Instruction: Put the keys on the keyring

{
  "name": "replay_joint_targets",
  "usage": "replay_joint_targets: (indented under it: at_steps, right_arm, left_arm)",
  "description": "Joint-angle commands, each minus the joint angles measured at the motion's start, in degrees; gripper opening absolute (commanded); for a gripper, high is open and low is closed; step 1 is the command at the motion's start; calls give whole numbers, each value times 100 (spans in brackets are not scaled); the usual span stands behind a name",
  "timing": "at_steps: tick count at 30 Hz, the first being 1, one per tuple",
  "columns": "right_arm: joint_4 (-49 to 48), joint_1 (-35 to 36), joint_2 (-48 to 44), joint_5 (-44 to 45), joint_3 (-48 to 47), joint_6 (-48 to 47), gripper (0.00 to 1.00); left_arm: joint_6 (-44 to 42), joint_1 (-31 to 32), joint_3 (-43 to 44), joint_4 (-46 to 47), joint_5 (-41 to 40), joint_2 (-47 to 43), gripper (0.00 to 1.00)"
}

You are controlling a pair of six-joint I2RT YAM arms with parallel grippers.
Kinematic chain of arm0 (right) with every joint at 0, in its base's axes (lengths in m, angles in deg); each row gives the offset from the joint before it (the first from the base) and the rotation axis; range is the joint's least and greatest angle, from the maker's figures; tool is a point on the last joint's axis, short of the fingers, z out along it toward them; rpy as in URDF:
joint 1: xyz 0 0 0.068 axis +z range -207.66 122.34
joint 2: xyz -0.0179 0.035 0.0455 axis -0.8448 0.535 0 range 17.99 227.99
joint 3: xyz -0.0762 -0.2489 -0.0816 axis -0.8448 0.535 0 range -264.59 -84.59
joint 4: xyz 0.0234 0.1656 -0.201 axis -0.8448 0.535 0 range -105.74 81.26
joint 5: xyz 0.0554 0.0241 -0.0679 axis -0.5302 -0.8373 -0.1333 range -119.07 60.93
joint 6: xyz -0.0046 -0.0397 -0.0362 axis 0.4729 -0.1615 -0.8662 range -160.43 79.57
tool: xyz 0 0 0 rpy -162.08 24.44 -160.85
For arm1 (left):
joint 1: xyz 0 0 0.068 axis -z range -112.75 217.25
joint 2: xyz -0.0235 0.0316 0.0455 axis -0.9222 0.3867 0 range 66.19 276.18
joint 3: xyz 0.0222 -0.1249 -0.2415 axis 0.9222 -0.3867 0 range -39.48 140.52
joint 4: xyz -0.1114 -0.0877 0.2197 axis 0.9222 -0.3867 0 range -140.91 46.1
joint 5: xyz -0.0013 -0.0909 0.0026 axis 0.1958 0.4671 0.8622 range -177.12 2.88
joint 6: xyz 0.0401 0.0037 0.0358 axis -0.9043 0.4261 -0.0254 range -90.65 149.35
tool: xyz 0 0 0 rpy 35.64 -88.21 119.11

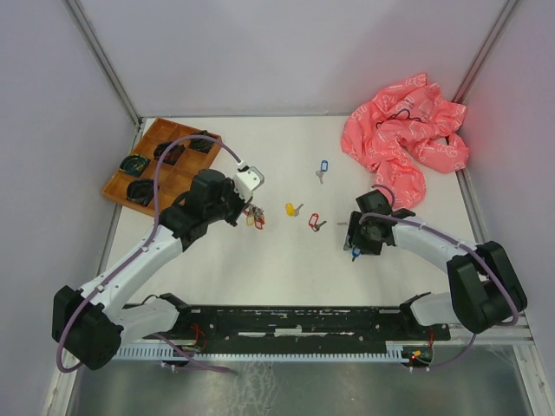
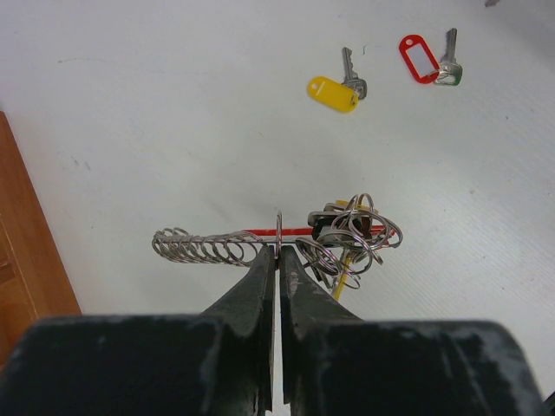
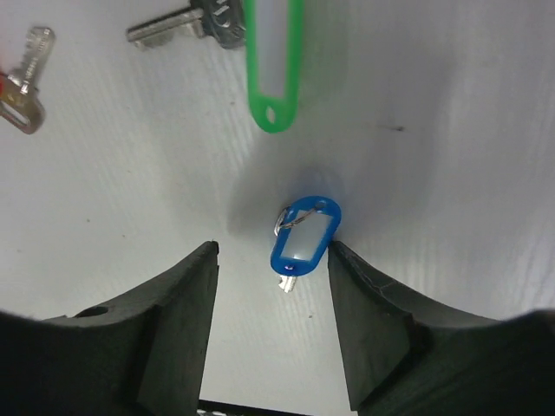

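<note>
My left gripper (image 2: pixel 279 253) is shut on one thin ring of the keyring (image 2: pixel 347 236), a cluster of silver rings with a red and black piece and a coiled chain (image 2: pixel 206 247) running left. In the top view the gripper (image 1: pixel 246 208) holds the keyring (image 1: pixel 255 218) left of centre. My right gripper (image 3: pixel 273 251) is open, jaws wide, over a blue-tagged key (image 3: pixel 303 243) that lies close to the right finger; it also shows in the top view (image 1: pixel 355 254). A green-tagged key (image 3: pixel 273 61) lies just beyond. A yellow-tagged key (image 2: pixel 334 93) and a red-tagged key (image 2: pixel 425 59) lie on the table.
A wooden tray (image 1: pixel 121 184) with dark coiled items stands at the back left. A crumpled pink bag (image 1: pixel 403 134) lies at the back right. Another blue-tagged key (image 1: pixel 323 169) lies at the back centre. White walls enclose the table.
</note>
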Motion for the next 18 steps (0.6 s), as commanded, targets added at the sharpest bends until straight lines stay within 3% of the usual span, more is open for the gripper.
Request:
replay_joint_targets:
  at_steps: [1, 8, 18]
  right_arm:
    - [-682, 184, 438, -324, -191, 218, 61]
    - [-930, 718, 1095, -372, -910, 90, 62]
    - [456, 798, 900, -30, -1532, -1359, 64]
  left_arm:
    - [186, -35, 192, 300, -39, 24, 3]
    - [180, -40, 180, 317, -70, 20, 3]
    - [151, -40, 184, 292, -75, 11, 3]
